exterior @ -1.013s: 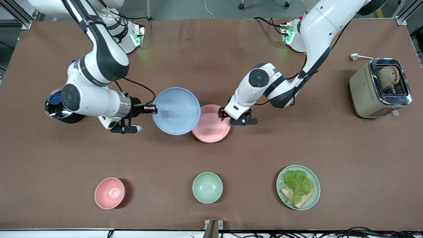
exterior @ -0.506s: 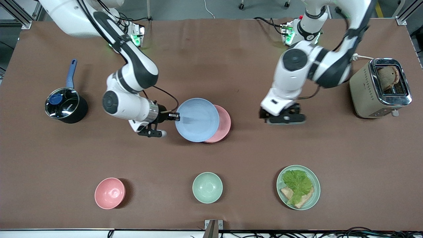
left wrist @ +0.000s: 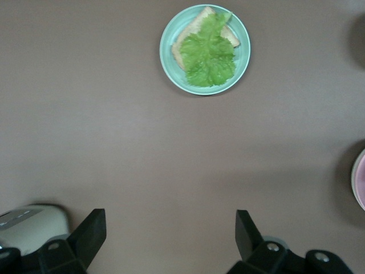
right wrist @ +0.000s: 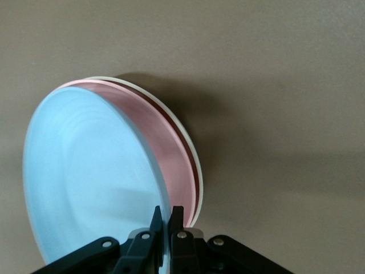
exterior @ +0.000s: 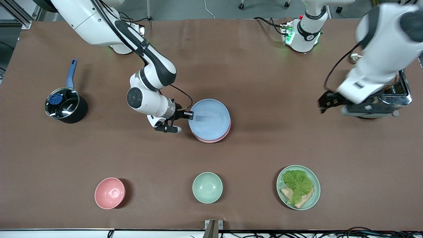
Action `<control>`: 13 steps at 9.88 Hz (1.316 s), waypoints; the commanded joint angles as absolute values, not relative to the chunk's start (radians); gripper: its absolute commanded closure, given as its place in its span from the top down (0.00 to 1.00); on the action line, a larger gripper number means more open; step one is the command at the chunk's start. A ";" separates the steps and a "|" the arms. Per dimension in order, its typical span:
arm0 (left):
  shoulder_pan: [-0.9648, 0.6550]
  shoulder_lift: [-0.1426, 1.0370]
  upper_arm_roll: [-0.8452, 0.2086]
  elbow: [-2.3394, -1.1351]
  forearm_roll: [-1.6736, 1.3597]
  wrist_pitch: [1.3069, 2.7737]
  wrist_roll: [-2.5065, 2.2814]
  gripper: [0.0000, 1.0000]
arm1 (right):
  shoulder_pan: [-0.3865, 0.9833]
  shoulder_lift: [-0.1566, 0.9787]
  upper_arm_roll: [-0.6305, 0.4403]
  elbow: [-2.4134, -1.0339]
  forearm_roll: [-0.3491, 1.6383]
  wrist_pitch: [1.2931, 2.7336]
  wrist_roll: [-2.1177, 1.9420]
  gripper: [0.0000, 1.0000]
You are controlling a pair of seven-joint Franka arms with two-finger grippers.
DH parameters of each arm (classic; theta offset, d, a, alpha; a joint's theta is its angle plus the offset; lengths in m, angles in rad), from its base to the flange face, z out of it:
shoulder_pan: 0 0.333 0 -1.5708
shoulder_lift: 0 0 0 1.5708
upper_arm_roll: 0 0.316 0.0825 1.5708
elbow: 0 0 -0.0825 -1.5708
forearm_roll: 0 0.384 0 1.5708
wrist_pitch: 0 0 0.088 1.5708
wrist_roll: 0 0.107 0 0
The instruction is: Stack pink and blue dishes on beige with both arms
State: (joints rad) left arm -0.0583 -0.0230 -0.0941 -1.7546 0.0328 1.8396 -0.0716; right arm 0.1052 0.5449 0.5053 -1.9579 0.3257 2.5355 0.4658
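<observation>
Right pincer [exterior: 189, 114]: clamped on blue plate's [exterior: 209, 119] rim, now carried over the pink plate [right wrist: 171, 157] and beige plate [right wrist: 191, 151].
Left pincer [left wrist: 168, 231]: spread wide, withdrawn toward the toaster [exterior: 395, 96].

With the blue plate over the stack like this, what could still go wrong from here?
1. The right gripper is shut on the blue plate's rim, and the plate sits tilted over the pink plate and beige plate; releasing now might let it drop or slide off-centre.
2. The left gripper, open, hangs by the toaster; a careless swing could clip it.
</observation>
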 commanded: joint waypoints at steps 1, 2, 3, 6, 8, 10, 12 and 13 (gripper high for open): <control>-0.067 0.012 -0.016 -1.604 -0.003 1.645 0.053 1.00 | 0.098 0.526 0.514 -1.990 0.318 2.554 0.488 0.73; -0.066 -0.007 0.014 -1.576 -0.002 1.556 0.063 1.00 | 0.095 0.523 0.514 -1.987 0.318 2.546 0.527 1.00; -0.064 -0.055 0.032 -1.586 0.002 1.537 0.069 1.00 | 0.092 0.487 0.514 -1.980 0.313 2.533 0.566 1.00; -0.063 -0.036 0.074 -1.498 0.012 1.525 0.064 1.00 | -0.019 0.214 0.508 -1.951 0.180 2.174 0.572 1.00; -0.061 -0.025 0.074 -1.450 0.012 1.493 0.063 1.00 | -0.104 0.138 0.500 -1.777 0.059 1.853 0.569 1.00; -0.052 -0.032 0.071 -1.456 0.000 1.451 0.045 1.00 | -0.095 0.140 0.354 -1.563 -0.018 1.679 0.562 1.00; -0.052 -0.037 0.066 -1.474 -0.003 1.436 0.015 1.00 | -0.048 0.118 0.141 -1.474 -0.020 1.640 0.380 1.00; -0.051 -0.037 0.063 -1.476 -0.003 1.436 0.012 1.00 | -0.032 0.106 0.044 -1.447 -0.021 1.623 0.247 1.00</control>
